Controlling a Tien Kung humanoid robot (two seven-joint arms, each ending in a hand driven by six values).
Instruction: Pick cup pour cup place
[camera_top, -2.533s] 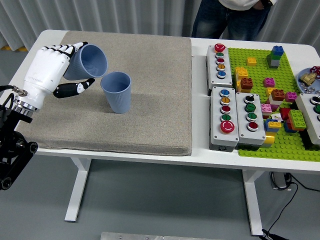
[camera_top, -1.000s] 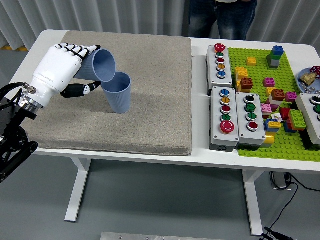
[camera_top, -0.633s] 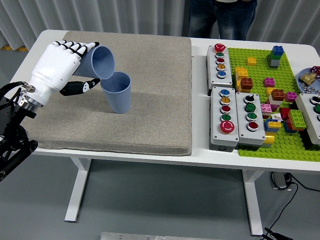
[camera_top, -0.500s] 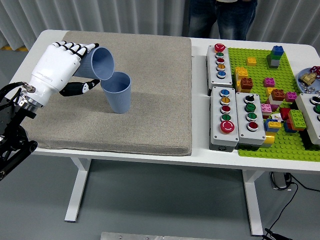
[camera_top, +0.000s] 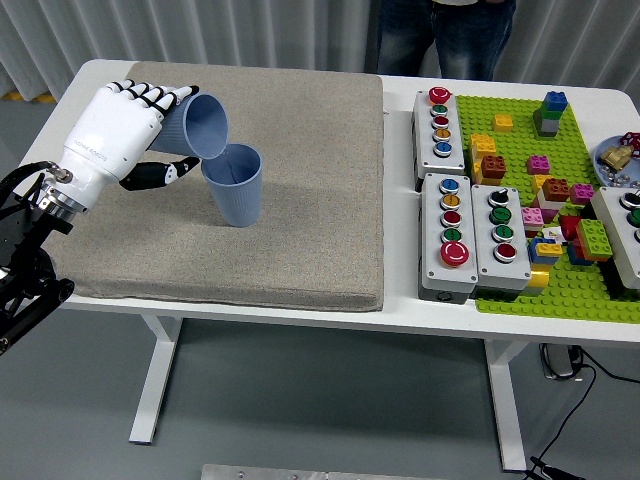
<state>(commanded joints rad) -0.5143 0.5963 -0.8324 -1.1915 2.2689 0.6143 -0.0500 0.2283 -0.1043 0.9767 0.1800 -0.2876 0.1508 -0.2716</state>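
Two blue cups: my left hand (camera_top: 120, 130) grips the tilted cup (camera_top: 200, 127); its rim could tip the standing cup (camera_top: 235, 185) over.

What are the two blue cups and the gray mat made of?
The tilted cup in the left hand and the standing cup look like matte plastic: finely ribbed, evenly coloured walls, thin rims. The mat looks like felt or short carpet, from its speckled, fuzzy surface and soft edges.
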